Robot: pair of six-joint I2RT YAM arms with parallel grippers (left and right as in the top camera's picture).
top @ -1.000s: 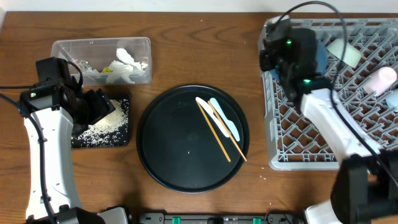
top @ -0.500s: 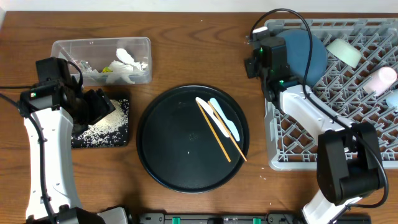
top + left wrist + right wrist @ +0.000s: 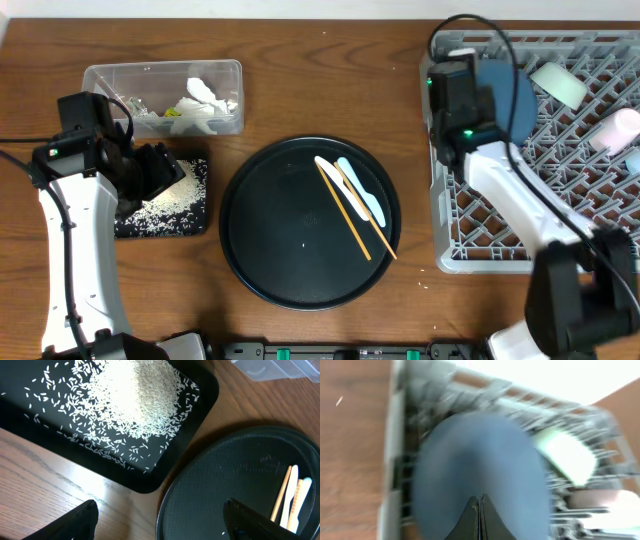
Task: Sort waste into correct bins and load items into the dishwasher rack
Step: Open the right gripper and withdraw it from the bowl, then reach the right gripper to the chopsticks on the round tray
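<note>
We log the rack (image 3: 470, 232) right of the round tray (image 3: 290, 250), with the blue bowl (image 3: 515, 95) standing in it. The black tray (image 3: 160, 224) of rice (image 3: 175, 195) lies left of the round tray, chopsticks (image 3: 350, 225) and knives (image 3: 365, 195) on the latter. Left gripper (image 3: 160, 516) gapes wide, empty; right gripper (image 3: 479, 510) pinched closed, nothing between its fingers

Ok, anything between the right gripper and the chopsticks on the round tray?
Only the rack's left wall. The right gripper is over the rack by the blue bowl; nothing else shows between that wall and the chopsticks.
</note>
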